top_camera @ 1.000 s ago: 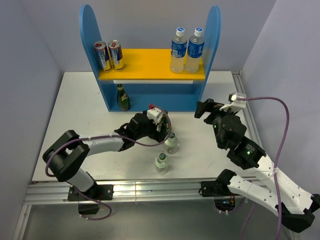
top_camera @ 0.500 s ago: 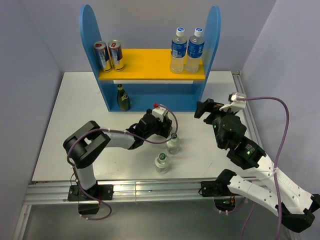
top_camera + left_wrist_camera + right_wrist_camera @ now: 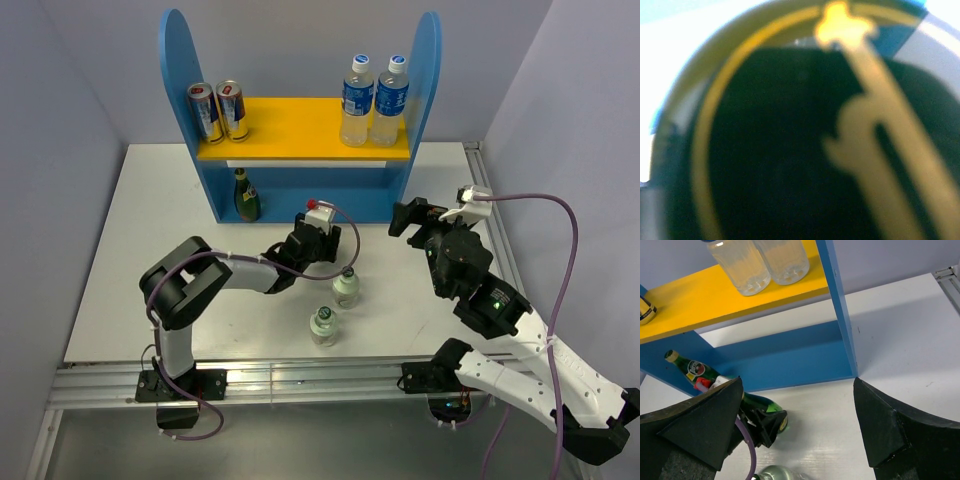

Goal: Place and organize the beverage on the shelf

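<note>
One step in hand: gripping green bottle (image 3: 760,403) standing upright. Best clamped squarely across body, lifted upright, then stood beside second green bottle (image 3: 246,195) on shelf (image 3: 300,125) lower level. Bottle at worktop (image 3: 150,250) centre, just before shelf front, between jaws of left claw (image 3: 318,243); firmly gripped or not, cannot tell. Right claw (image 3: 412,220) wide open, empty, toward right edge.

The shelf (image 3: 300,128) looks like smooth painted board, its yellow and blue faces matt. The tall bottles (image 3: 357,100) are clear ribbed plastic. The cans (image 3: 205,112) are shiny metal. The green bottle (image 3: 246,195) is glossy dark glass. The surface (image 3: 130,250) is matt white. The right tool (image 3: 797,390) is matt black.
</note>
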